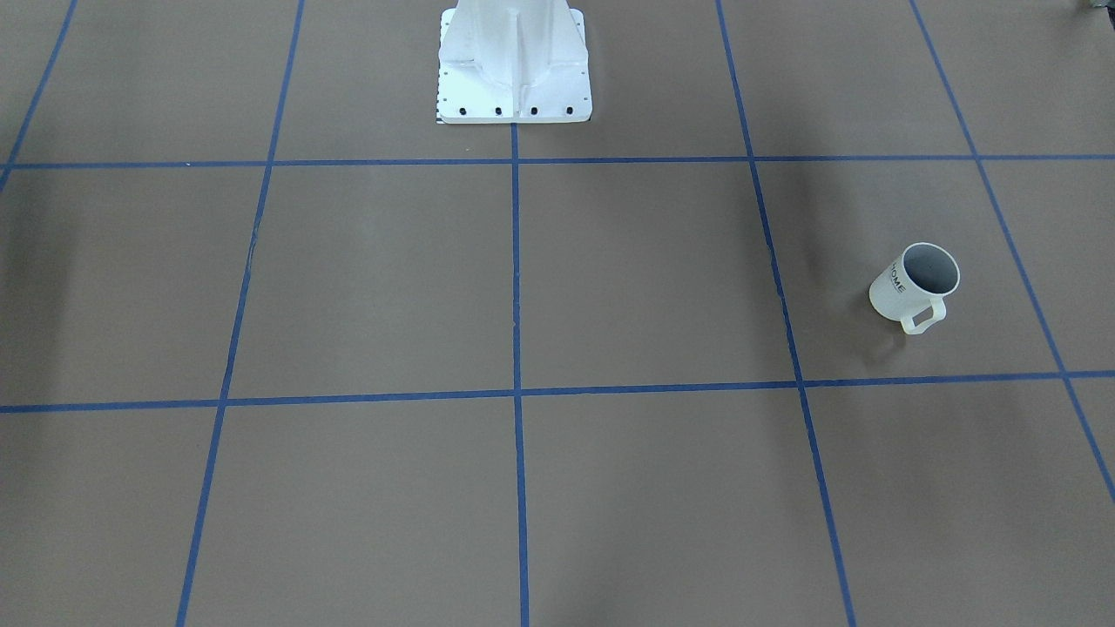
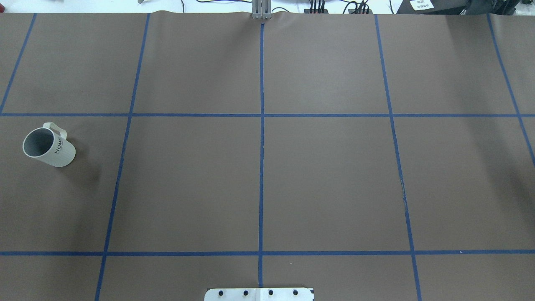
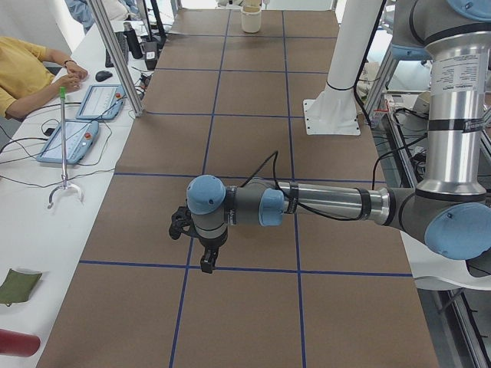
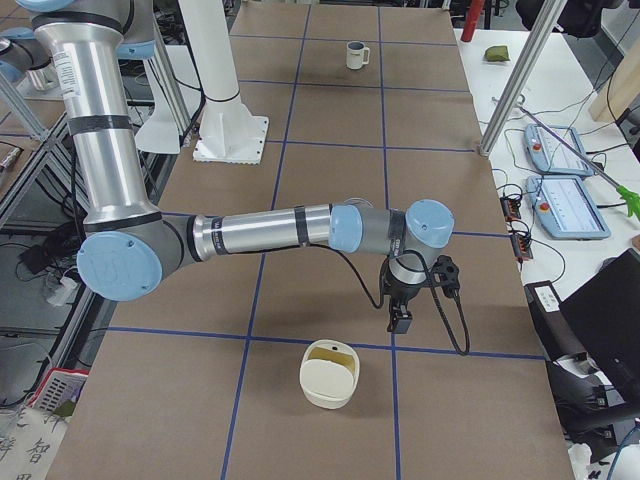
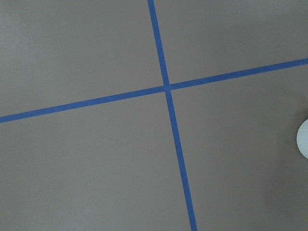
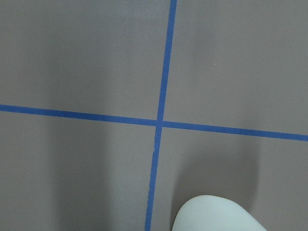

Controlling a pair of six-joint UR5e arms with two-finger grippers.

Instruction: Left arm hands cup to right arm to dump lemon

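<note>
Hovering above the table (image 2: 326,175), left gripper (image 3: 207,264) and right gripper (image 4: 400,322), jaw spread untellable, both apart from the cup (image 2: 49,146).

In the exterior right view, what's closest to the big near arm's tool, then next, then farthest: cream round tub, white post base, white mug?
From the right tool:
1. Cream round tub, just beside it, nearer the camera.
2. White post base, on the robot's side.
3. White handled mug, at the table's far end.

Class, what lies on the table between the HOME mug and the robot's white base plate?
Nothing: between the mug and the base plate the overhead view shows only bare brown table crossed by blue tape lines.
</note>
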